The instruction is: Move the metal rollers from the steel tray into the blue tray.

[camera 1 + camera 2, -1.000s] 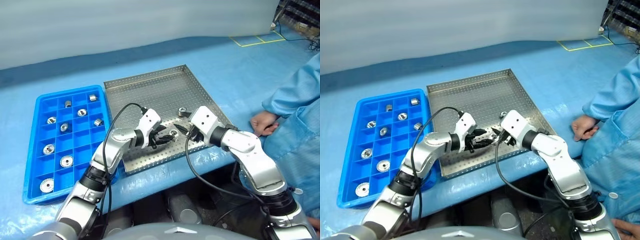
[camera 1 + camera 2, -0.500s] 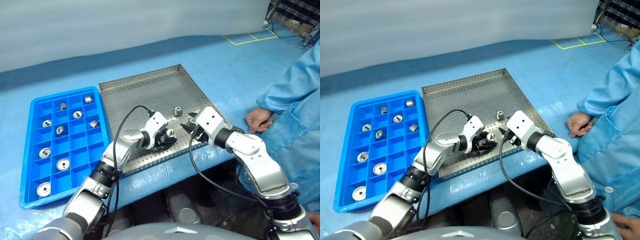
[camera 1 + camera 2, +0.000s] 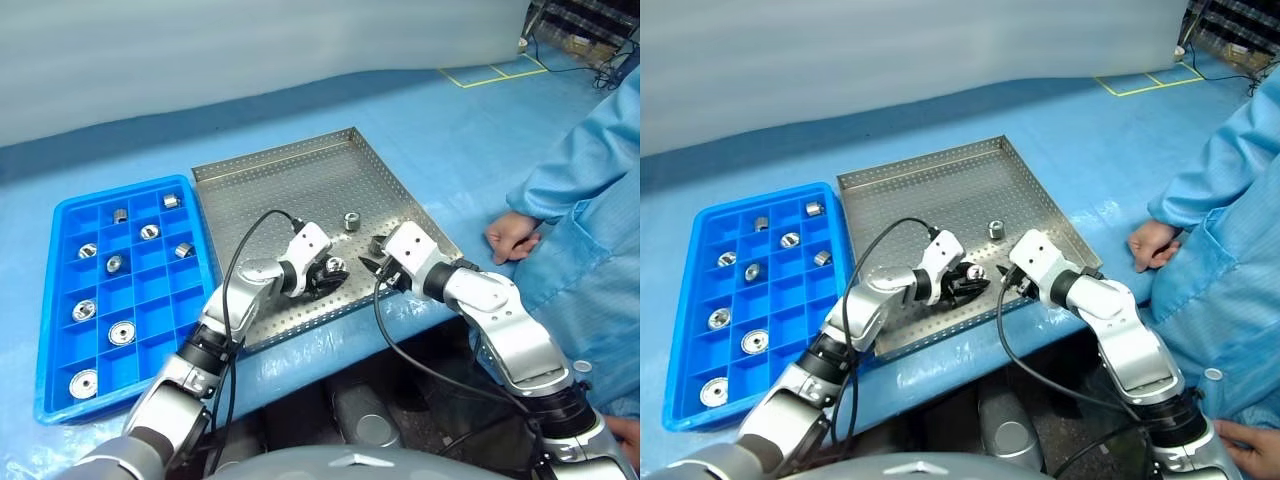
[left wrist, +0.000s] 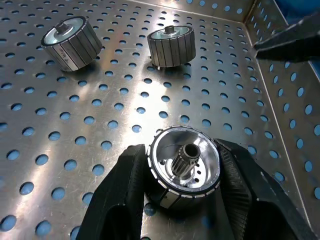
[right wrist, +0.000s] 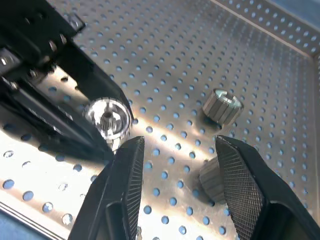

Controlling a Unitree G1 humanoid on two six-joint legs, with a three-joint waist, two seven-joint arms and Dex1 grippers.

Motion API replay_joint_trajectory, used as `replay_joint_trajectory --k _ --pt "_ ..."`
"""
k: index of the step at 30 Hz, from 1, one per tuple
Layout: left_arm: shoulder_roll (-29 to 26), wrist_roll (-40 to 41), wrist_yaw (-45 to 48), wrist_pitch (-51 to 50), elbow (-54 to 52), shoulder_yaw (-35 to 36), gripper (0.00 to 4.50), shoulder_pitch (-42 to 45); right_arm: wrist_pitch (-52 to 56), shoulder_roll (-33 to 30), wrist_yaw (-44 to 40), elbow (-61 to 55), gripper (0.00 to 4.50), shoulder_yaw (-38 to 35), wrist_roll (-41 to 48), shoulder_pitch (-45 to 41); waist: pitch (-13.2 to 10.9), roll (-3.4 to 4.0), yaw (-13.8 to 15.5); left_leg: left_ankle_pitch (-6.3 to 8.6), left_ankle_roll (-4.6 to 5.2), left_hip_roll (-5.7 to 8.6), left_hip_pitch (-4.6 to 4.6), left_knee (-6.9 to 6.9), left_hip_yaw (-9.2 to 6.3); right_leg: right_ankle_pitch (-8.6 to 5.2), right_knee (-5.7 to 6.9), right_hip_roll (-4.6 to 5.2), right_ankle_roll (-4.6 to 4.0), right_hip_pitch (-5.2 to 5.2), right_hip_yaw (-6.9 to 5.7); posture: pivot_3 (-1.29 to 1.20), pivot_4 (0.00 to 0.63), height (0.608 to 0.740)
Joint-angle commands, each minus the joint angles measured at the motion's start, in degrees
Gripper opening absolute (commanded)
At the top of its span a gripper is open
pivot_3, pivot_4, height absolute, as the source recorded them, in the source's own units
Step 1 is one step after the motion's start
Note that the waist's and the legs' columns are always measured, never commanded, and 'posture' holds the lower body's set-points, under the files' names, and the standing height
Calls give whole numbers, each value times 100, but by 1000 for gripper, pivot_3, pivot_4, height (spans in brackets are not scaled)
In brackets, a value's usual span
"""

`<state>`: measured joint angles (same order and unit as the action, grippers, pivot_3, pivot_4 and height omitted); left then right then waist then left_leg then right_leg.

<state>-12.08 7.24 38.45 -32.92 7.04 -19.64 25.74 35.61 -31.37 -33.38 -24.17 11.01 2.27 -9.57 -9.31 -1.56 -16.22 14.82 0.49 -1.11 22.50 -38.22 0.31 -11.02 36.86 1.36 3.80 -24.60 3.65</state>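
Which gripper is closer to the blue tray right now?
Left. The left gripper, shut on a metal roller in the steel tray, sits nearer the blue tray; the right gripper is farther from it.

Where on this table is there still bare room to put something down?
The far half of the steel tray is bare, and so is the blue table cover beyond it. The blue tray has open compartments along its right column. It is crowded at the steel tray's near edge, where both grippers and three metal rollers sit.
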Motion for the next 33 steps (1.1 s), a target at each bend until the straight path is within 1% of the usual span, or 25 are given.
replay_joint_trajectory --k 1,4,6,7,10,15,20,24,27,30,33 --pt "-249 195 -50 -237 -927 436 1821 -90 -94 26 -206 -12 2375 -53 232 8 0 0 0 0 0 0 0 1 -1 0 0 0 0 0 0 -279 150 740" --pt "-730 365 38 -542 -1782 757 1821 -358 -197 297 -647 -171 2375 -261 991 -8 -1 0 -20 0 0 -7 1 4 1 0 2 -7 0 -5 4 -263 150 740" --pt "-1062 596 39 -839 -2465 1154 1821 -629 -168 584 -1020 -291 2375 -323 1674 -101 -1 3 -9 0 -1 -11 -2 5 -1 -1 6 -12 -3 -5 3 -245 150 740" --pt "-1167 684 0 -972 -2717 1341 1821 -732 -180 663 -1166 -318 2375 -294 1868 -145 -1 2 -3 0 0 -13 -3 5 -2 -2 6 -13 -4 -4 3 -226 150 740" --pt "-1504 797 -230 -1411 -3462 1871 1821 -1068 -332 832 -1394 -279 2375 -23 2014 -312 -2 1 83 0 0 -20 -3 4 -3 -2 5 -8 -3 -3 0 -196 150 740" --pt "-2091 534 -677 -1753 -4198 2388 1821 -1751 -544 976 -1524 -118 2375 442 1922 -546 -2 0 286 1 1 -19 -1 3 -2 0 -1 0 -1 -3 -1 -142 150 740" --pt "-2092 558 -1120 -2126 -4656 3218 1821 -2597 -663 1049 -1478 197 2375 788 1706 -761 -3 -4 520 2 1 -23 3 4 -4 -2 -1 0 -7 -10 -7 -100 150 740" --pt "-2096 543 -1248 -2137 -4792 3368 1821 -3027 -693 1044 -1459 305 2375 832 1648 -817 -3 -5 773 1 1 -27 4 3 -5 -4 0 1 -12 -10 -12 -78 150 740" --pt "-2000 464 -1479 -2100 -4641 3462 1821 -3074 -696 1018 -1457 348 2375 838 1606 -850 -2 -8 950 1 1 -27 5 0 -4 -5 0 3 -22 -9 -16 -72 150 740" --pt "-1883 223 -1897 -2030 -4209 3423 1821 -2875 -706 1024 -1405 381 2375 811 1583 -864 -1 -10 1068 1 1 -26 3 -5 -2 -8 0 4 -45 -5 -18 -69 150 740" --pt "-1763 343 -1851 -1908 -3944 3263 1821 -2629 -701 1047 -1347 375 2375 807 1578 -853 0 -10 1146 1 0 -13 2 -8 -1 -9 2 1 -52 -4 -22 -80 150 740"
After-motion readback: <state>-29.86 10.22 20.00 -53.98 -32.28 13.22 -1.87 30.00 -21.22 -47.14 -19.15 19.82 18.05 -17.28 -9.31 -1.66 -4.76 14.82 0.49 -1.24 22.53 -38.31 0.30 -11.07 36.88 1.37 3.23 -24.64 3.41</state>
